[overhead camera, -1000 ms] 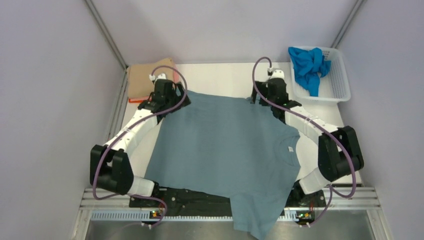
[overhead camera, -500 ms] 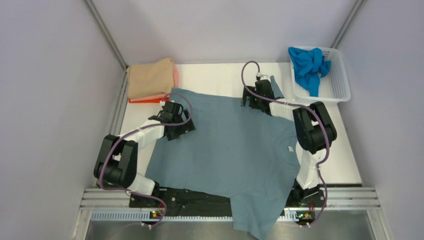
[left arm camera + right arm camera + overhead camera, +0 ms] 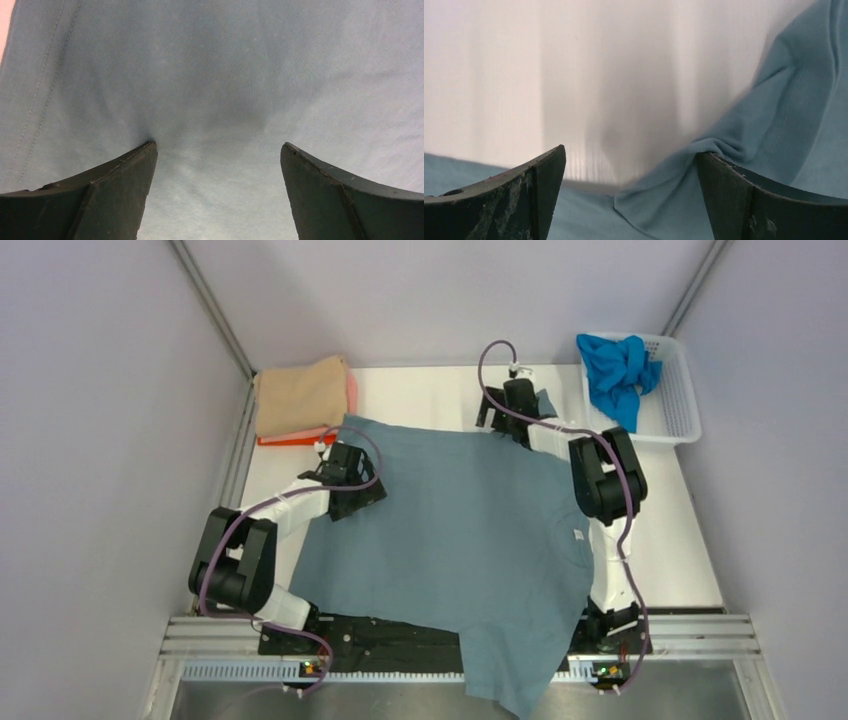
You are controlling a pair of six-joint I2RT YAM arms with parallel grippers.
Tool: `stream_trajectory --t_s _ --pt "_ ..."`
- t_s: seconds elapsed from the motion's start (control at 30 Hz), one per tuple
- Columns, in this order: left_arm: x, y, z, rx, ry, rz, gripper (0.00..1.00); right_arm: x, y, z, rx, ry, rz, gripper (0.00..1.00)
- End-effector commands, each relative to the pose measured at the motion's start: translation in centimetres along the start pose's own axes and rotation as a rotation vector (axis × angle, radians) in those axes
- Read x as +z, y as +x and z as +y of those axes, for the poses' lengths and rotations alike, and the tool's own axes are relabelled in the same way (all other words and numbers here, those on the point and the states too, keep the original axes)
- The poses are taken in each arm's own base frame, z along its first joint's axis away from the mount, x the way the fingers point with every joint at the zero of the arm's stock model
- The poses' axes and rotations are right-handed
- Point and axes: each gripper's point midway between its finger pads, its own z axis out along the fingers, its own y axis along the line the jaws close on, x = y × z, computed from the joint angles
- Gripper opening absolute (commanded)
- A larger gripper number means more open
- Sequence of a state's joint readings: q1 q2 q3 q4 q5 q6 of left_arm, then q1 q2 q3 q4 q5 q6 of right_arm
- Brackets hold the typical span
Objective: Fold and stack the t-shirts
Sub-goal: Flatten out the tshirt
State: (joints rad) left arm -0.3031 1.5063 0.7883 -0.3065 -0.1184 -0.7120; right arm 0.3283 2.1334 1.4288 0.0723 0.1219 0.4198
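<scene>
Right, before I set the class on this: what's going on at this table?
Two robot arms are working on a grey-blue t-shirt spread flat on the table. The left gripper sits low over the cloth near its left edge, fingers open. The right gripper is at the far sleeve, fingers open, cloth bunched beside one finger. A folded tan shirt lies far left; a bright blue shirt is crumpled in the white basket.

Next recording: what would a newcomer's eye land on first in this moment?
A dusty grey-blue t-shirt lies spread across the table, one sleeve hanging off the near edge, with the left gripper near its left edge and the right gripper at its far sleeve, fingers open. A crumpled bright blue shirt sits in the white basket far right; a folded tan shirt far left.
</scene>
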Motion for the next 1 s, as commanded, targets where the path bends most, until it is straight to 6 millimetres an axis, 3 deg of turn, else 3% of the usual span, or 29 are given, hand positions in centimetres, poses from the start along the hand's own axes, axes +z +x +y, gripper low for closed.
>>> stream_trajectory --t_s 0.0,0.13,0.27,0.33,0.43,0.5,0.57,0.73,0.83,0.97 --pt "1.1 2.8 3.7 0.020 -0.141 0.085 0.99 2.0 -7.4 2.0 -0.004 -0.051 -0.232 0.99" --pt "1.2 2.7 3.2 0.017 -0.118 0.088 0.99 3.5 -12.1 5.7 -0.042 -0.207 -0.405 0.98" --pt "1.0 2.4 2.8 0.007 -0.104 0.080 0.99 5.4 -13.7 8.6 -0.143 -0.306 -0.379 0.97" --pt "0.6 1.8 2.3 -0.002 -0.090 0.064 0.99 4.3 -14.6 9.1 -0.147 -0.299 -0.341 0.97" --pt "-0.3 0.2 0.9 0.001 -0.041 0.024 0.99 0.5 -15.1 8.9 -0.136 -0.290 -0.305 0.97" --pt "-1.2 -1.2 -0.2 -0.003 -0.012 -0.013 0.99 -2.5 -14.2 8.0 -0.133 -0.264 -0.243 0.97" --pt "-2.3 -2.6 -1.3 -0.006 0.030 -0.054 0.99 -5.6 -12.1 6.1 -0.110 -0.200 -0.159 0.99" --pt "-4.5 -5.6 -3.0 -0.012 0.070 -0.139 0.99 -12.4 -3.6 0.4 -0.050 -0.054 0.004 0.99" --pt "-4.3 -6.4 -3.4 -0.003 0.066 -0.147 0.99 -15.1 1.3 -2.2 -0.034 -0.006 0.072 0.99" --pt "-2.8 -7.2 -4.2 0.008 0.057 -0.140 0.99 -16.4 4.1 -5.0 -0.067 0.083 0.112 0.99"
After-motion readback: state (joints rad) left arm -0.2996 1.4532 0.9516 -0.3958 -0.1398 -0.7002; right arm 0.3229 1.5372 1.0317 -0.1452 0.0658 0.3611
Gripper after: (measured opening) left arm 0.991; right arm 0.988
